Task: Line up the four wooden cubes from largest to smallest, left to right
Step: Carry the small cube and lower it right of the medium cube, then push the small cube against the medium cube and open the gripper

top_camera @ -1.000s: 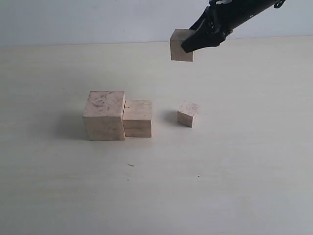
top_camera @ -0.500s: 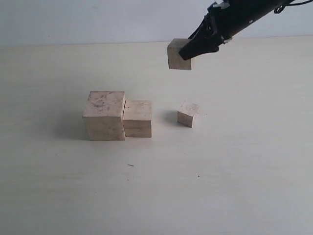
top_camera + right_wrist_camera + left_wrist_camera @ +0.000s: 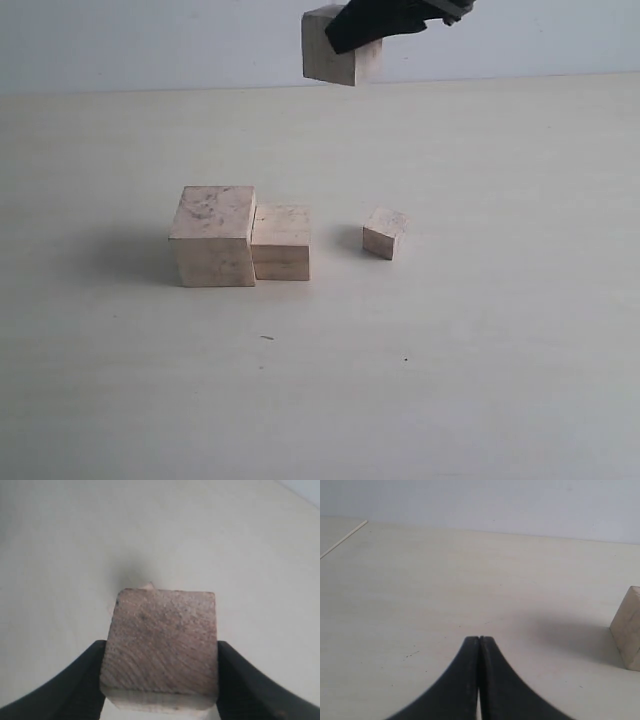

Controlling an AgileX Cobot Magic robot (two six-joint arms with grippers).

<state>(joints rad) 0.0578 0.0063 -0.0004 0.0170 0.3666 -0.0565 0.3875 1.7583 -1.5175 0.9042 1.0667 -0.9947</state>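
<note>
Across a pale cream tabletop (image 3: 480, 380), matte and faintly speckled, under a plain blue-grey wall (image 3: 150, 40). At left, large pale beige wooden cube (image 3: 213, 236), smudged on top, touching the medium pale wooden cube (image 3: 281, 242) on its right. Further right, apart from both, smallest pale wooden block (image 3: 384, 233), turned slightly askew. Above and behind, well off the table, third pale wooden cube (image 3: 335, 58), clamped between the black fingers (image 3: 87, 680) of the right gripper (image 3: 350, 35). Low over bare table, left gripper (image 3: 479, 645) pressed shut on nothing, one cube's edge just within its camera's sight. Since half a second ago: held cube higher and further left, now seen against the wall; three resting cubes unmoved.
</note>
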